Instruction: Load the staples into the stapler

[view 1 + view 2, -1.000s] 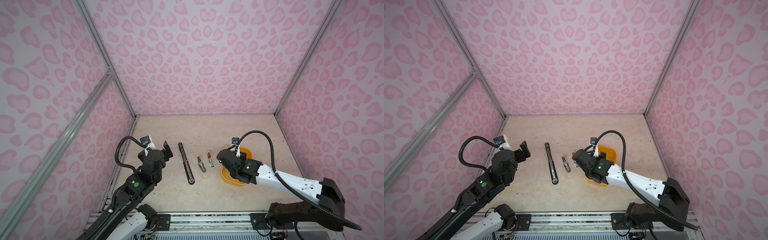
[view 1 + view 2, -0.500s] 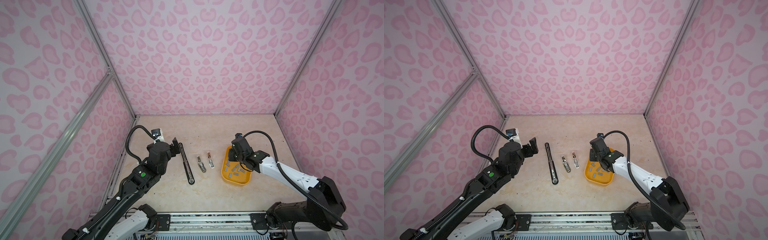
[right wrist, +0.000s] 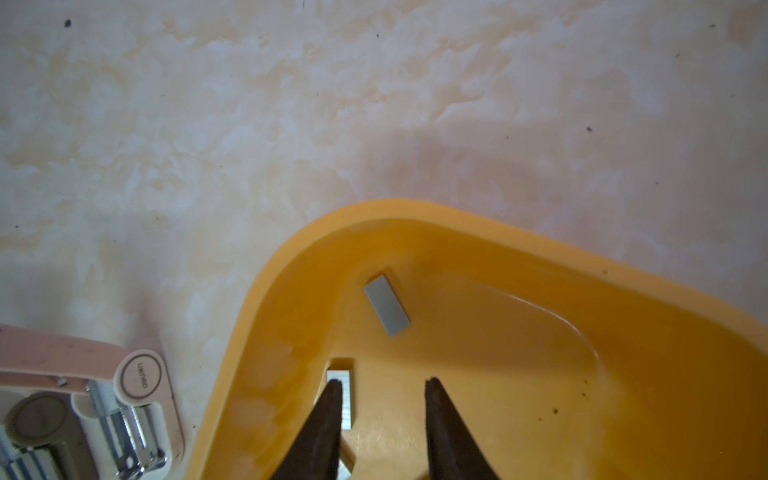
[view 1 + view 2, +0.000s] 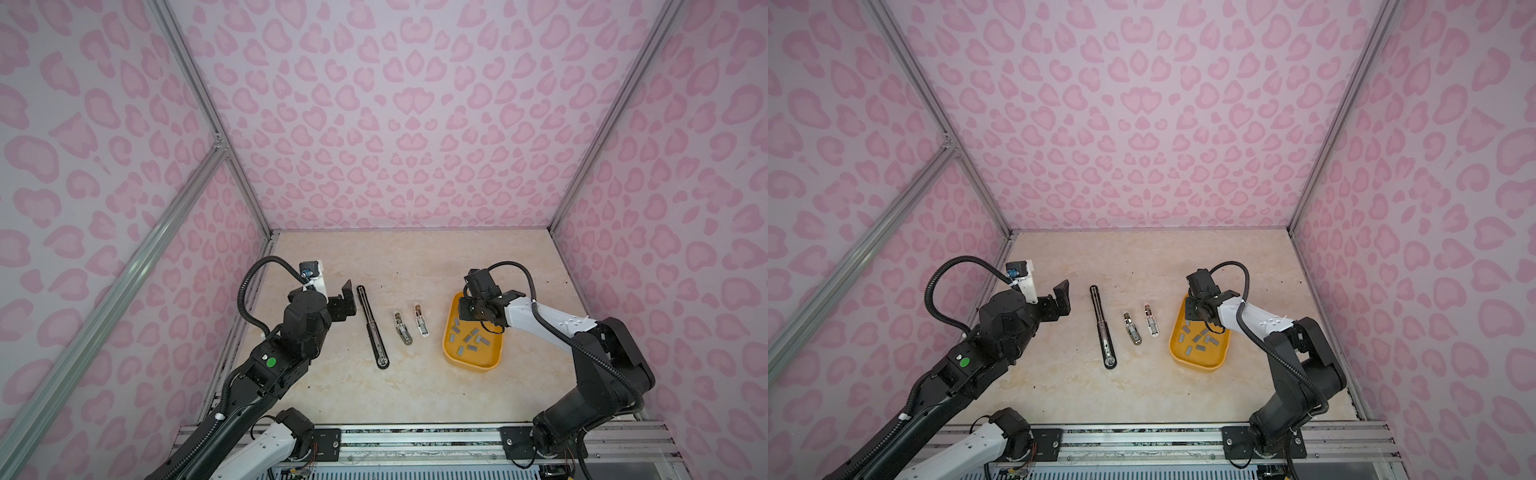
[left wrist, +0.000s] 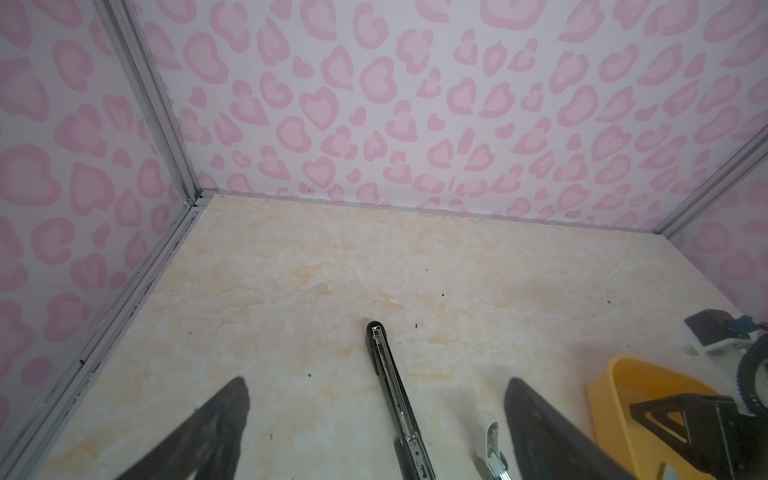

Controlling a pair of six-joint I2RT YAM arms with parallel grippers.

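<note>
Yellow tray (image 3: 374, 208) on the worktop (image 4: 415, 257) holds the grey staples (image 3: 386, 305). The right gripper (image 3: 384, 384) hangs inside it, fingers slightly apart, one tip beside a strip. The left gripper (image 5: 377, 380) hovers near the long black stapler (image 5: 390, 374), fingers spread wide.

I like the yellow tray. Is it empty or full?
Neither: several grey staples lie scattered on the floor of the tray in both top views, with bare yellow between them.
</note>
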